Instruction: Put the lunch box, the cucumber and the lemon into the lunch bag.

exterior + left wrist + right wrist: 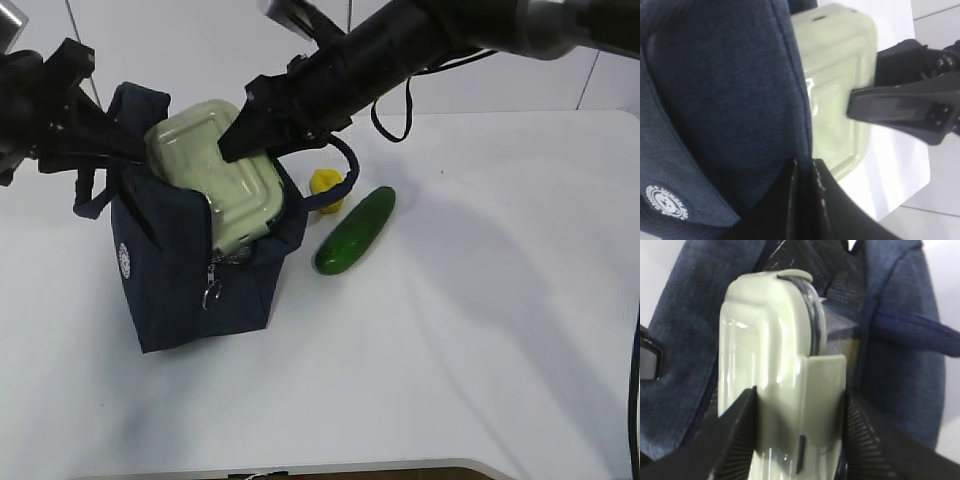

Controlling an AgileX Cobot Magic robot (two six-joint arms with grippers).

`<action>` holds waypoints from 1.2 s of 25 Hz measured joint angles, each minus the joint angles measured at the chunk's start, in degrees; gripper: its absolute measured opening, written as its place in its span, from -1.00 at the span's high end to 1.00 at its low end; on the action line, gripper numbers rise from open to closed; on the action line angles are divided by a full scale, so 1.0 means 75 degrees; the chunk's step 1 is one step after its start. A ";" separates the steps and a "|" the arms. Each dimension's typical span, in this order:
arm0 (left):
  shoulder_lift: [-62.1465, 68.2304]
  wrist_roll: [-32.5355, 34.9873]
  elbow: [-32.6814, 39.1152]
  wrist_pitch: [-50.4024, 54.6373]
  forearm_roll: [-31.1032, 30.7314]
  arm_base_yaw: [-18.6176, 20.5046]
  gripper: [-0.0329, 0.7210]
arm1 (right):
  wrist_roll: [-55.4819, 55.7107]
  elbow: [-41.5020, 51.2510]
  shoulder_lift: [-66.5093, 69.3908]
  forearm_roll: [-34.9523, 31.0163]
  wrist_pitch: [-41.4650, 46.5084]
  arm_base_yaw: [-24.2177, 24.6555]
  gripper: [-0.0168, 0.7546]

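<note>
Left gripper (120, 140) is clenched on the lunch bag (190, 270) rim at the far-left side, pinching the navy fabric and holding the mouth open; the left wrist view shows the fabric caught between its shut jaws.

Bag stands on the surface (480, 350), zipper open, emblem facing front-left.

Lunch box (215, 170) is tilted, lower end in the bag mouth, upper part with the sage lid sticking out. Not seated yet. Right gripper (245, 135) is grasping it across lid and glass; the right wrist view has both jaws pressed on the box sides.

Step in hand, as we judge it: lower the box fully in. To do it well, we should keep the left pull steady so the mouth doesn't collapse, level the box so its clip tabs clear the zipper edge and the right-hand handle loop, then push down and only release once it sits flat on the bottom.

Right of the bag: lemon (327, 187) just behind the handle, cucumber (355, 230) beside it on the surface, both outside and untouched. Seat the box low so they have room.
</note>
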State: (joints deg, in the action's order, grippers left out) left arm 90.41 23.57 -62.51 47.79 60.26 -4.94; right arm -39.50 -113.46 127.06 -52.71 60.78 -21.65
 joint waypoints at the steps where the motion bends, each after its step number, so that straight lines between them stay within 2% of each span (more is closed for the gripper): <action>1: 0.0000 0.0014 0.0000 0.0000 0.0000 0.0000 0.92 | 0.0000 0.0000 0.0000 0.0115 -0.0035 -0.0075 -0.02; 4: 0.0000 0.0047 0.0000 0.0000 0.0000 0.0000 0.92 | 0.0000 -0.0019 0.0000 0.0528 -0.0143 -0.0235 -0.02; 17: 0.0000 0.0121 0.0000 0.0163 -0.0062 0.0000 0.92 | -0.0318 -0.0021 0.0000 0.1255 -0.0563 -0.0856 -0.02; 30: 0.0000 0.0167 0.0000 0.0180 -0.0032 0.0000 0.92 | -0.0631 -0.0021 0.0000 0.1548 -0.1211 -0.1087 -0.02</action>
State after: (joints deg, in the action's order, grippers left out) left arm 90.41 24.82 -62.51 49.14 60.02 -4.94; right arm -44.23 -113.62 127.06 -41.10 51.70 -29.81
